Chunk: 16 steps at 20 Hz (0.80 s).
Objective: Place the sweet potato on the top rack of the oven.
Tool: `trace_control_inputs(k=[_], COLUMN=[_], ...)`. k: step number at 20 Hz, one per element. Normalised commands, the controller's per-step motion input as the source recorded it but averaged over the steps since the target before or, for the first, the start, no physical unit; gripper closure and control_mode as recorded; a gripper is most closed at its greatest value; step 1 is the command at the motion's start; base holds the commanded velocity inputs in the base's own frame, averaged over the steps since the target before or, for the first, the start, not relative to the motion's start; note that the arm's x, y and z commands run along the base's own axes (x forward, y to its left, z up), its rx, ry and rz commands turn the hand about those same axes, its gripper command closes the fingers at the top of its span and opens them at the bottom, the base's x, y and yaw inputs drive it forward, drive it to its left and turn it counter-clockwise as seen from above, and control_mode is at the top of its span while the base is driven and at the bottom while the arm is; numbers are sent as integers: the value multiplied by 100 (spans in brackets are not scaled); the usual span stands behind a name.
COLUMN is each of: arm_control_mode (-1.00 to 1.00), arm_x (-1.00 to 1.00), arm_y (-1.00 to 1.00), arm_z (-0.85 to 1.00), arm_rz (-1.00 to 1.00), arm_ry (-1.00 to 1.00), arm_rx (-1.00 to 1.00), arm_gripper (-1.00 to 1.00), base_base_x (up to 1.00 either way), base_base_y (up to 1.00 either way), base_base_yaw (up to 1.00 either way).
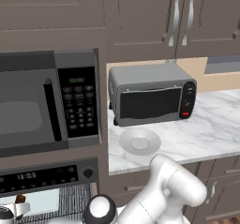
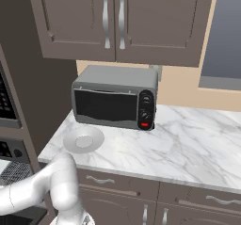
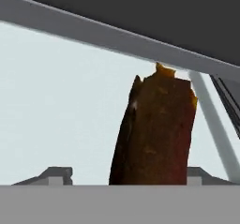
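The sweet potato [image 3: 157, 134], reddish-brown with a ragged tip, stands up between my fingertips [image 3: 57, 175] in the hand view. Behind it are a pale surface and a grey bar [image 3: 117, 33]. My gripper [image 1: 14, 210] is open around the sweet potato [image 1: 19, 199] at the lower left of the left base view, in front of the oven's pale opening. The oven [image 1: 44, 176] has a dark control strip with a clock and a round knob [image 1: 87, 173]. A grey wire rack [image 1: 75, 202] of thin bars lies just right of the gripper, and its thin bars [image 3: 229, 101] show at the right of the hand view.
A microwave [image 1: 47, 101] sits above the oven. On the marble counter [image 1: 206, 129] to the right stand a grey toaster oven [image 1: 150, 99] and a white plate [image 1: 139, 142]. Wall cabinets [image 1: 183, 17] hang above. My white arm [image 1: 164, 190] crosses the lower middle.
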Motion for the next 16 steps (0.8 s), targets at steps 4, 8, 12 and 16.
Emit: trace_control_inputs(k=[4, 8, 12, 16], arm_control_mode=[-100, -100, -100, -100], arm_x=[-10, -49, -67, -68], arm_y=[0, -3, -19, -61], arm_z=[4, 16, 40, 60], arm_rz=[0, -1, -3, -1], arm_ry=[0, 0, 0, 0], arm_rx=[0, 4, 13, 29], arm_gripper=[-100, -100, -100, -100], base_base_x=[0, 0, 0, 0], base_base_y=[0, 0, 0, 0], base_base_yaw=[0, 0, 0, 0])
